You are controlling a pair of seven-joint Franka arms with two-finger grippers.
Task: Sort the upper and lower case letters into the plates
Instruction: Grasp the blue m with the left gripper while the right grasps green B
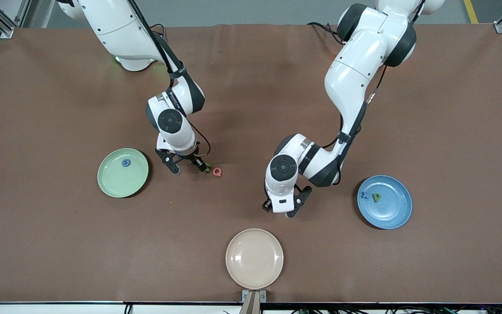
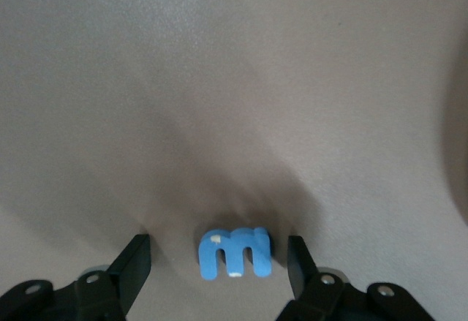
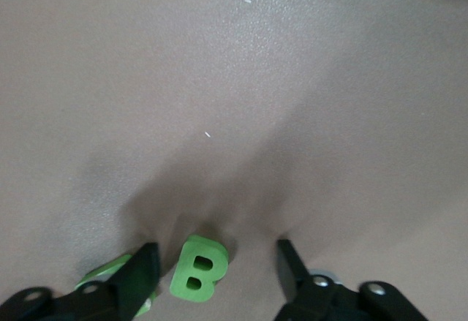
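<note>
My left gripper (image 1: 282,211) is open and low over the table between the cream plate and the blue plate (image 1: 390,213). In the left wrist view a blue m (image 2: 235,251) lies flat between its fingers (image 2: 135,259), untouched. My right gripper (image 1: 189,169) is open beside the pale green plate (image 1: 120,183). In the right wrist view a green B (image 3: 199,266) lies between its fingers (image 3: 289,270), and a second green letter (image 3: 110,270) is partly hidden by one finger. A pinkish-red Q (image 1: 217,172) lies beside that gripper. The green plate holds a blue letter (image 1: 125,162). The blue plate holds a blue x (image 1: 365,195) and a green letter (image 1: 376,197).
A cream-beige plate (image 1: 254,258) sits at the table's edge nearest the front camera, with nothing on it. The brown table mat (image 1: 59,244) stretches wide around all three plates.
</note>
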